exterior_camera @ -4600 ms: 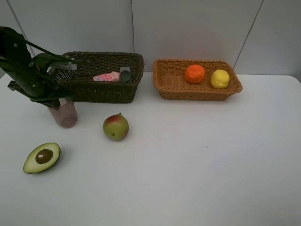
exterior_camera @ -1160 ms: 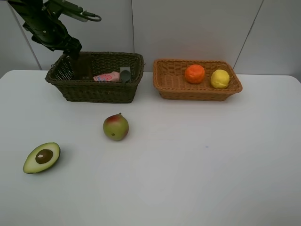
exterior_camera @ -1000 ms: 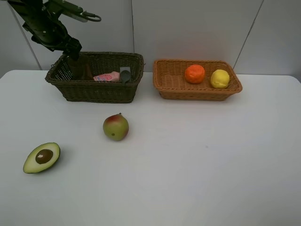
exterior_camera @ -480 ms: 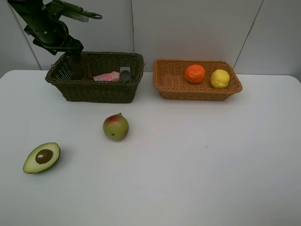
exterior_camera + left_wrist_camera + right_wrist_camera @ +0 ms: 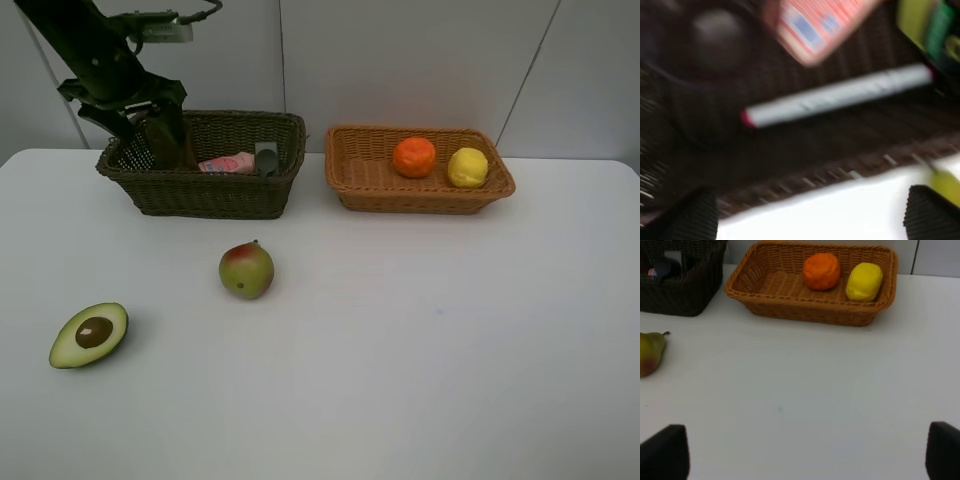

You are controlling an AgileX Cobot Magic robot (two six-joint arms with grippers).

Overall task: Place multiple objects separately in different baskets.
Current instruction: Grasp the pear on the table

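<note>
Evidently the cup-placing step is being finished: what appears to be the translucent mauve cup (image 5: 167,140) is seen standing at the left end of the dark basket (image 5: 215,197), directly beneath the left gripper (image 5: 810,215). Its jaws are shown spread wide in the blurred wrist view, with nothing held between them; the white marker (image 5: 840,96) and small pink bottle (image 5: 815,25) are made out inside the basket. The left arm is angled down from the upper left over the basket rim. The right gripper (image 5: 802,452) is likewise wide open and empty. A lift clear of the basket is called for next, then a reach to the pear-like fruit (image 5: 246,270) or halved avocado (image 5: 89,335), both lying on the table (image 5: 430,350) and presumably meant for the orange-tan basket (image 5: 420,198), where the orange (image 5: 414,157) and lemon (image 5: 467,167) lie
</note>
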